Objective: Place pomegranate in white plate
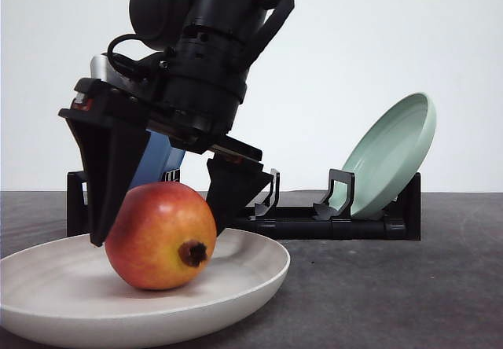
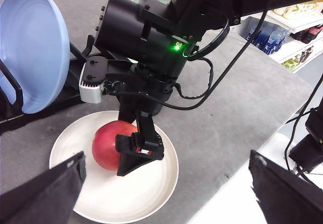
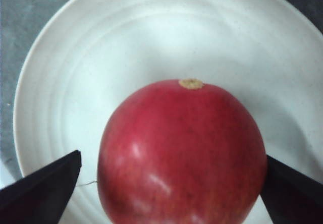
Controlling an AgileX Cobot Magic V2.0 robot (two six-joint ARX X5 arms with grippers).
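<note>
Surface (image 1: 409, 286) below all: dark and flat. On it, near the front, white plate (image 1: 251, 274), wide and shallow, with a low rim. Could slide or tip up if pushed down hard on one edge.

Behind, black rack (image 1: 369, 225) with pale green plate (image 1: 393, 156) leaning in it, and blue plate (image 2: 30, 47) leaning at its other end. Could get knocked over by a big careless swing on the way back.

Right tool (image 1: 156, 235) down over the white plate, spread just wider than the fruit. One finger (image 3: 45, 188) apart from the skin, the other touching or almost touching. Not pinching, by the look of it. Could drag the fruit along if lifted at a slant. Better straight up, and spread a bit more first.

Left tool (image 2: 166, 166) up high and well away, spread wide, holding nothing. No trouble from there.

Pomegranate (image 1: 153, 247) resting in the white plate, a bit off the middle, lying on its side. Round and shiny, so could roll with a small bump. Might roll up to the low rim and out onto the surface.

Small dark crown (image 1: 192, 252) pointing sideways toward the front. No flat spot underneath to stop a roll.
</note>
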